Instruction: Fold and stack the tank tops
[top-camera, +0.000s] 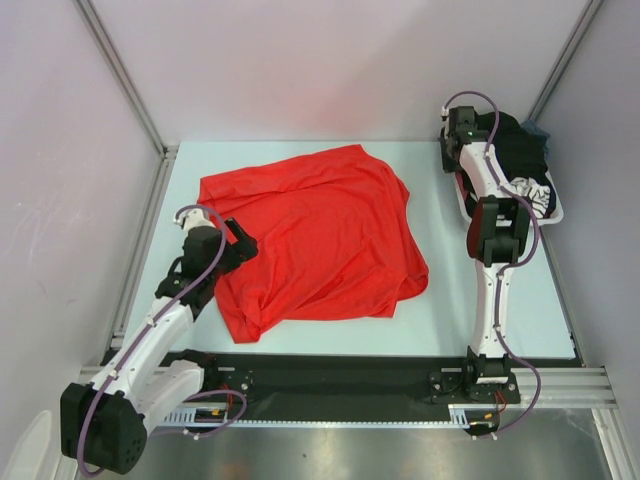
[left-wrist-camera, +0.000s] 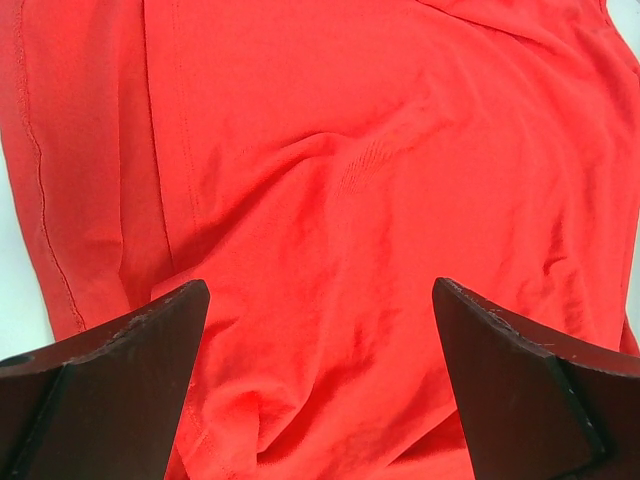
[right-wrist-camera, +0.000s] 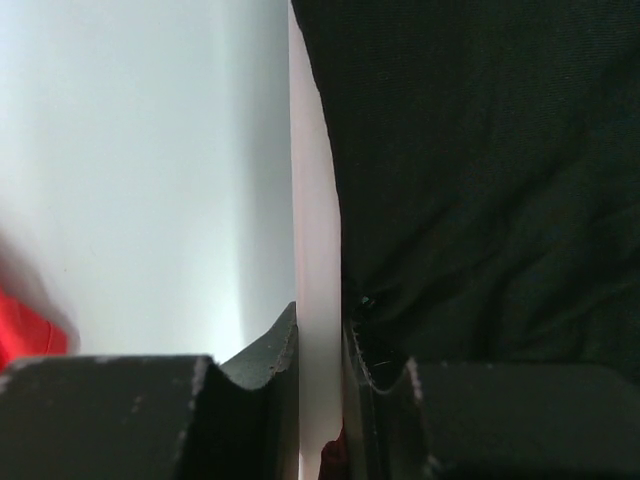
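Your thin, bright red tank top (top-camera: 315, 240) lies spread across the middle of the pale table (top-camera: 450, 300). It is rumpled rather than flat, with long creases and the near left corner bunched. The left wrist view shows a stitched hem running down its left side. Your left gripper (left-wrist-camera: 320, 375) sits at the garment's left edge with its dark fingers (left-wrist-camera: 115, 370) spread wide, and only red cloth shows below the gap.

The soft black tank top (top-camera: 515, 150) is heaped in the white plastic basket (top-camera: 553, 212) at the far right corner of the table, well apart from the red one. Your right gripper (right-wrist-camera: 320, 350) has its fingers pressed close, with the basket's white wall standing in the narrow gap. One finger is outside the wall and the other is inside, against the black fabric.

You cannot tell whether any black cloth is caught in that pinch. From above, the right arm covers much of the basket, and the gripper's tips are hidden. The black garment's shape is not readable.
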